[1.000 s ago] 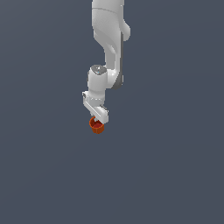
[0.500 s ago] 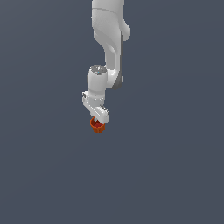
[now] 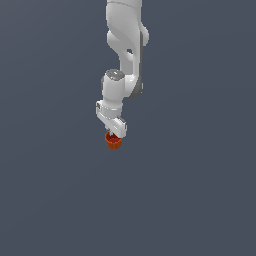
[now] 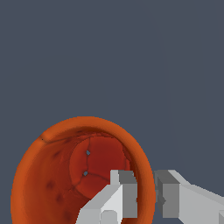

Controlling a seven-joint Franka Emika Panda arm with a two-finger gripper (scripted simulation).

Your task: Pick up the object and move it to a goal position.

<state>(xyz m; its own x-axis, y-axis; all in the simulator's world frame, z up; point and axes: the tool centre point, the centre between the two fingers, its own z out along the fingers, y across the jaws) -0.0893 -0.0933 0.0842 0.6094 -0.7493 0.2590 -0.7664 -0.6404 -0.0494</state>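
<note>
The biggest thing here is the flat dark grey ground (image 3: pixel 200 200), which fills the exterior view from edge to edge, with lots of open room all around the cup on every side. Next in size is the white arm (image 3: pixel 126 45). It comes down from the upper edge of the exterior view and bends so its end sits right above the cup. Then comes the gripper (image 3: pixel 114 133) at the end of the arm, pressed close against the top of the cup. The smallest thing is the orange-red cup (image 3: pixel 113 141), just under the gripper, near the middle of the exterior view. In the wrist view the cup (image 4: pixel 52 175) looks big and round, with a bright orange rim and a darker red hollow inside. One of the fingers (image 4: pixel 114 197) reaches down inside the hollow, and the other sits just outside the rim, so the wall of the cup stands between them. The gripper (image 4: pixel 146 194) is pinched narrow on that wall, holding the cup by its edge. I cannot tell if the cup rests on the ground or is lifted off it.
</note>
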